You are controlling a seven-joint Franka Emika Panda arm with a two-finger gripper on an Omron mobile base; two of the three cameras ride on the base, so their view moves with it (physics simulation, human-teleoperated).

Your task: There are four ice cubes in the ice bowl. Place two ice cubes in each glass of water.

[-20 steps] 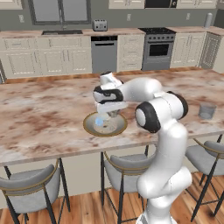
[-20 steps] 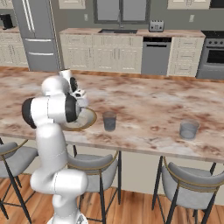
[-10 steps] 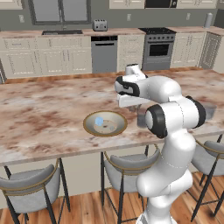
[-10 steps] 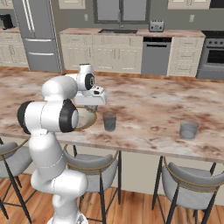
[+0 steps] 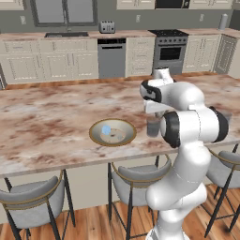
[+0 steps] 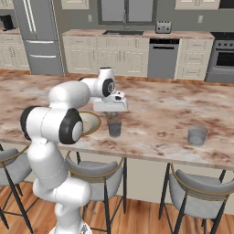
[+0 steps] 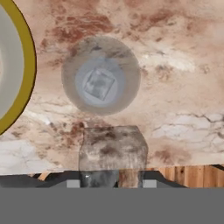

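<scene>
My pincer (image 7: 112, 181) grips an ice cube (image 7: 113, 149) between its tips, hanging straight above a glass (image 7: 101, 75) on the bench (image 7: 175, 87); one cube (image 7: 99, 84) lies inside.

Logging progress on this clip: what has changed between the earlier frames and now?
The gripper swung from over the ice bowl across to above the nearer glass, carrying an ice cube. That glass already holds one cube. The bowl, both glasses, including the far glass, and the base stayed put; a bluish cube remains in the bowl.
</scene>
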